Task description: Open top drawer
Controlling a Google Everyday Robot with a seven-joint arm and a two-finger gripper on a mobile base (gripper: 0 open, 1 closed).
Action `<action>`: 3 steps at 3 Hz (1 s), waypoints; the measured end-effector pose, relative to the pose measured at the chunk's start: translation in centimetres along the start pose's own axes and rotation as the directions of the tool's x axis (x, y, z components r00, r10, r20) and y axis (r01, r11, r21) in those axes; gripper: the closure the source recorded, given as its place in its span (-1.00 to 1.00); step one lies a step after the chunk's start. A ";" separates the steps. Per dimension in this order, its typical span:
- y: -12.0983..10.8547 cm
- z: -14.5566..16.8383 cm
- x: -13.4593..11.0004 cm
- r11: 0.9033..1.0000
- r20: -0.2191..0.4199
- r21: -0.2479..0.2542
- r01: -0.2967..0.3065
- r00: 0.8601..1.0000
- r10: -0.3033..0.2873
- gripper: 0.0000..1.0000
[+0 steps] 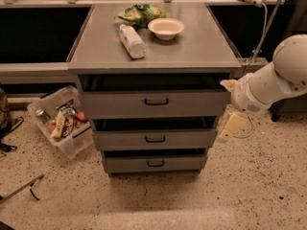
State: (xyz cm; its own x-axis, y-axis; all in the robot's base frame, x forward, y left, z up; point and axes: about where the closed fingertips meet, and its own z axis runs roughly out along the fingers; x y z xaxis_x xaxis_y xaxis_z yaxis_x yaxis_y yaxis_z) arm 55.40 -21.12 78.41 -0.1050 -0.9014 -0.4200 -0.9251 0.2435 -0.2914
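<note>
The top drawer [154, 103] is the widest and tallest of three grey drawers under a grey counter [192, 56], with a small black pull handle [156, 101] at its centre. It stands slightly out from the cabinet, with a dark gap above its front. My gripper [229, 129] hangs from the white arm [273, 83] at the right, just beside the right ends of the top and middle drawers, at about the top handle's height. It touches no handle.
Middle drawer [155, 139] and bottom drawer [155, 164] lie below. A plastic bottle [132, 40], a bowl [166, 28] and a green bag [140, 13] sit on the counter. A clear bin [61, 126] of snacks stands on the floor at left. A cable [261, 28] hangs at right.
</note>
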 end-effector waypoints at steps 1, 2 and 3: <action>0.0 0.0 0.0 1.000 0.000 0.000 0.000 1.000 0.000 -1.00; -0.2 1.8 -0.2 1.000 0.040 -0.007 0.018 0.999 -0.018 -1.00; -1.8 5.7 -1.4 0.996 0.106 -0.025 0.087 0.991 -0.084 -1.00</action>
State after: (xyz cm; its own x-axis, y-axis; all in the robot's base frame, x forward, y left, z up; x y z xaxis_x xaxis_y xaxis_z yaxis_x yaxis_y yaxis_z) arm 59.26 -18.23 74.57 0.0127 -0.8756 -0.4828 -0.9395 0.1548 -0.3056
